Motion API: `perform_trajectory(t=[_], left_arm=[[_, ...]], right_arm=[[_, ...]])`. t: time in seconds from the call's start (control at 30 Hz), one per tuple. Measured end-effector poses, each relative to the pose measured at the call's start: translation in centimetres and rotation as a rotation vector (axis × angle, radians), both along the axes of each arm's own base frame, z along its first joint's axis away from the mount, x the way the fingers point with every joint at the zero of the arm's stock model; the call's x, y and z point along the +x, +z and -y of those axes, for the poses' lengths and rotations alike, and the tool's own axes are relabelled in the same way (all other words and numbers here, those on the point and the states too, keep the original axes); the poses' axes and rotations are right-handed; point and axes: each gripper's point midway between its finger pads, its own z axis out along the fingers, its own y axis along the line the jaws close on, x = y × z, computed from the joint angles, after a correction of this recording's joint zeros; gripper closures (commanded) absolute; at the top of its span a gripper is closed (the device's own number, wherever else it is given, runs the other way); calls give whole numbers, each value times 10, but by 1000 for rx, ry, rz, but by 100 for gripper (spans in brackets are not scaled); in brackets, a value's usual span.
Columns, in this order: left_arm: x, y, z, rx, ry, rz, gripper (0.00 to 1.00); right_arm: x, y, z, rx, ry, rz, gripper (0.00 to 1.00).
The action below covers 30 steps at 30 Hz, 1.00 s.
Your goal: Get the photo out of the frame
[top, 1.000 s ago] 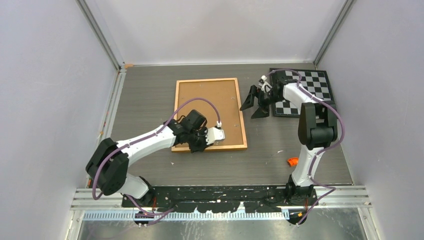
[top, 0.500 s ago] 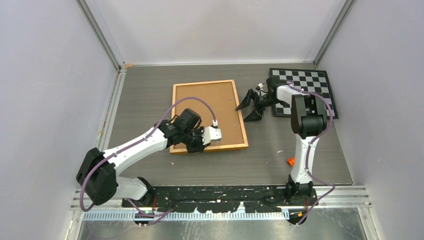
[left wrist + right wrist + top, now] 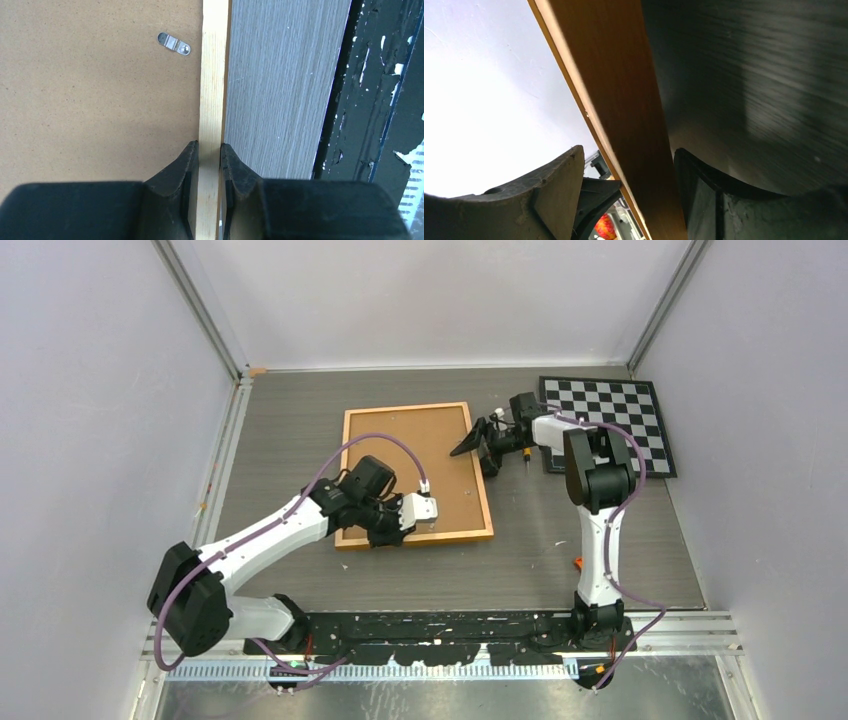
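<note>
R gripper (image 3: pixel 626 155) moved onto frame (image 3: pixel 445 440) right edge, jaws apart astride it; L gripper (image 3: pixel 209 147) clamps near edge.

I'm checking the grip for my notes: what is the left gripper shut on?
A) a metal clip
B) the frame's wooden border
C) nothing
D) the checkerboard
B: the left gripper pinches the frame by its pale wooden border; the metal clip lies apart.

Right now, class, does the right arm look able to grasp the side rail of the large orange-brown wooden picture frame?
Probably yes. The right gripper stands open astride that rail of the orange-brown wooden frame, with nothing else in the gap. The left gripper pinches the near rail, well clear.
</note>
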Motion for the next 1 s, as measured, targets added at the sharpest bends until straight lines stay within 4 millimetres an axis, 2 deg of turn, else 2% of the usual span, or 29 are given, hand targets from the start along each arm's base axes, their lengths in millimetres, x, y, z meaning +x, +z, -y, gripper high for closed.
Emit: perform_trajectory(t=[0.17,0.4,0.53,0.63,0.77,0.93,1.0], left_arm=[[-2,3,-5,0,-8,3,100],[-4,2,-10,-4,-4,6,100],[-4,0,-12,1,-7,7,100],[-3,-1,-12,2,-10,10,100],[-3,-1,-13,2,-11,12,100],[-2,0,-13,-10,-6,2,100],[-1,0,-14,-17,-3,-5,100]], right_arm=[[-4,-1,-15,36,-13,-38,35],[-2,-3,-24,60,-31,-55,49],[-2,-2,-26,74,-33,-48,50],[-2,-2,-26,81,-33,-48,43],[-4,-2,-29,81,-23,-44,43],[-15,-7,-30,59,40,-16,46],[-19,-7,-32,56,69,-1,52]])
